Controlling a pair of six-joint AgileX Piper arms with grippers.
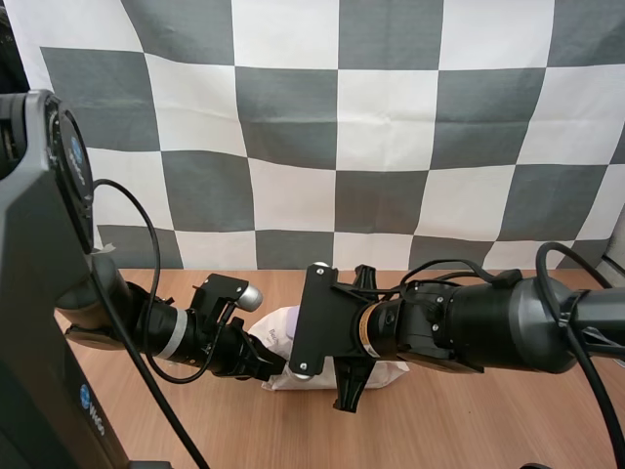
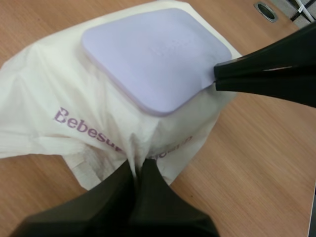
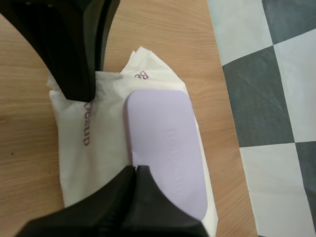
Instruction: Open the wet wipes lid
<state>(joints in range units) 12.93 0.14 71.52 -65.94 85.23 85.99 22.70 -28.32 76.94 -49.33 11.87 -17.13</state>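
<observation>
Lilac lid (image 3: 165, 143) lies shut. Left fingers (image 2: 116, 195) pinch the pack (image 2: 49, 89); I'd pry its edge with clenched right fingers (image 3: 116, 197).

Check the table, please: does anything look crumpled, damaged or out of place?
Only one thing. The white soft pack of wet wipes is bunched into creases at the end where the left gripper pinches it. Its flat lilac plastic lid lies closed and looks undamaged; the right gripper sits shut at its edge.

This is looking like a robotics lab: a left arm (image 1: 186, 337) and right arm (image 1: 488, 322) are leaning over a wooden bench (image 1: 469, 420), a metal-ringed grommet (image 2: 266, 11) sitting in the bench's top.
</observation>
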